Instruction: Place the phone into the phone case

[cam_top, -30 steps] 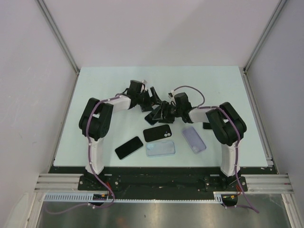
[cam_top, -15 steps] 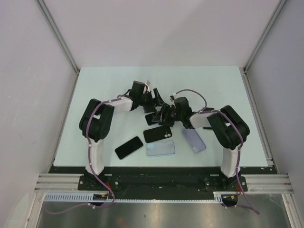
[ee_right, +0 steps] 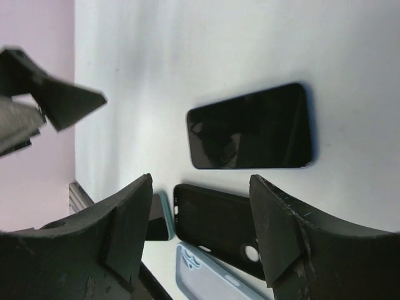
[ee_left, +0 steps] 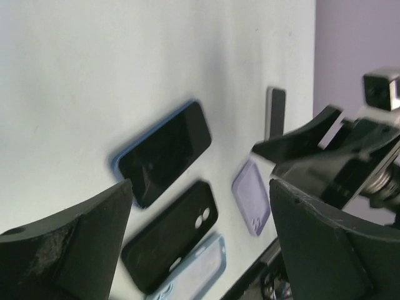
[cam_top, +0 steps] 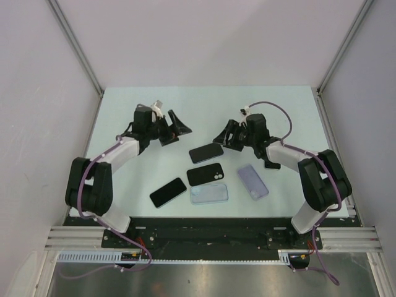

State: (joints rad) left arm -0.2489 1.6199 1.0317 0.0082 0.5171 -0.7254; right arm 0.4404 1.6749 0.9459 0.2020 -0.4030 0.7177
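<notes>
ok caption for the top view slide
Left arm and right arm apart, jaws open, cased phone lying flat on the table between them

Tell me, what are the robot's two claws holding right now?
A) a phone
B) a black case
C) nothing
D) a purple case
C: the left gripper and the right gripper both stand open with nothing between their fingers, and the phone lies flat on the table between them.
</notes>
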